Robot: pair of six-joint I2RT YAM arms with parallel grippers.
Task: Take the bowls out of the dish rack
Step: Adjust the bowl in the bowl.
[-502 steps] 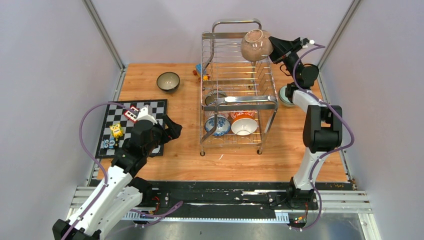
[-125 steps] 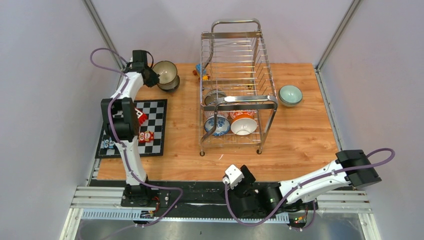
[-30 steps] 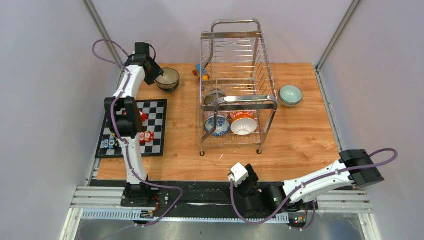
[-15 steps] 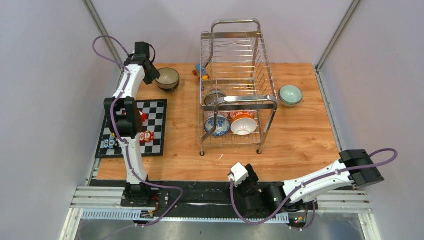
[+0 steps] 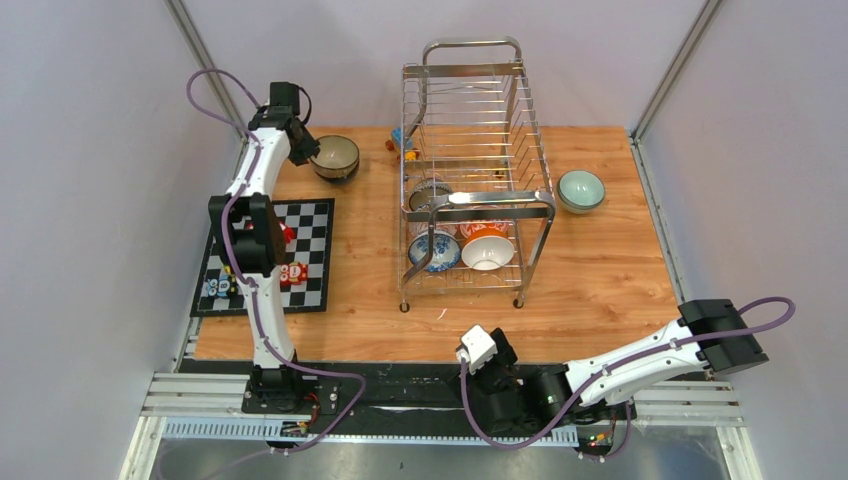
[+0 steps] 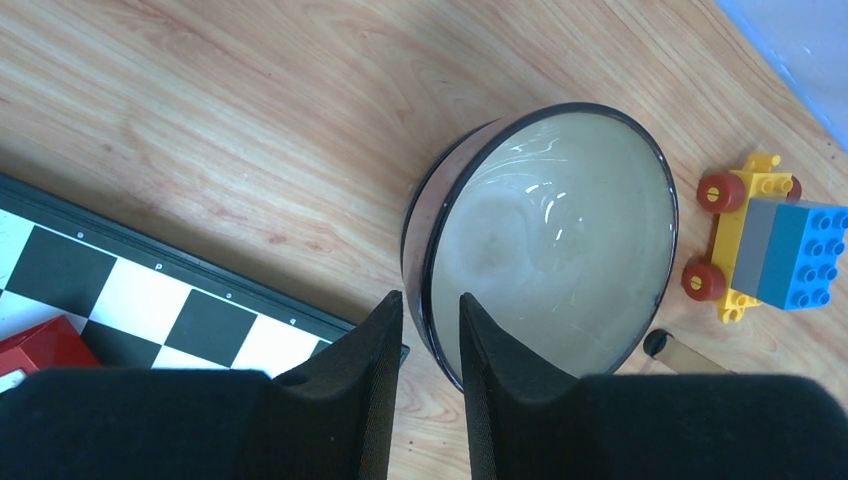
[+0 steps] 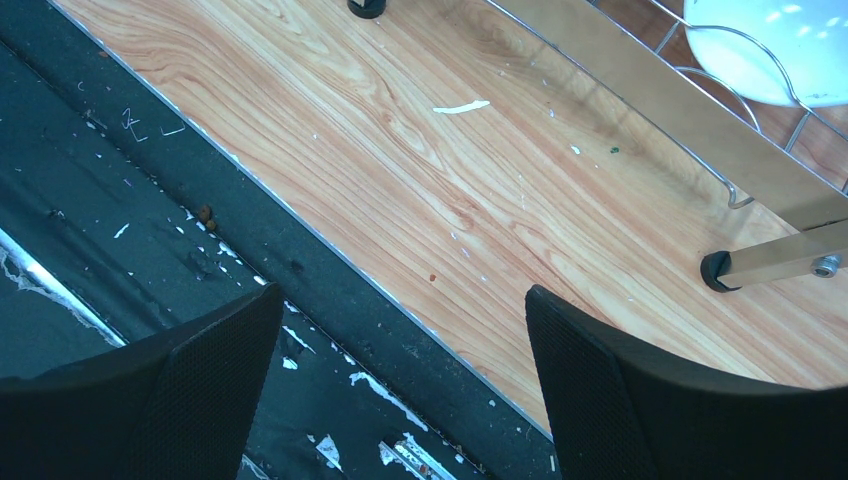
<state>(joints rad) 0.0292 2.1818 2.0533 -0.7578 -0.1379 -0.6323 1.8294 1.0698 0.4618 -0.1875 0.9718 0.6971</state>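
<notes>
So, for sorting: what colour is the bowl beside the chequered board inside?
Pale grey bowl, dark rim; clearest in left wrist view.

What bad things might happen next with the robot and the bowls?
1. The left gripper hangs with its fingers nearly together right at the rim of the grey bowl; a sideways move might tip it or shove it into the toy car.
2. The bowls in the dish rack sit low under its chrome bars, so lifting one out might knock the wires.

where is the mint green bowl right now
In the top view, the mint green bowl sits on the table just right of the dish rack, not touching it.
</notes>
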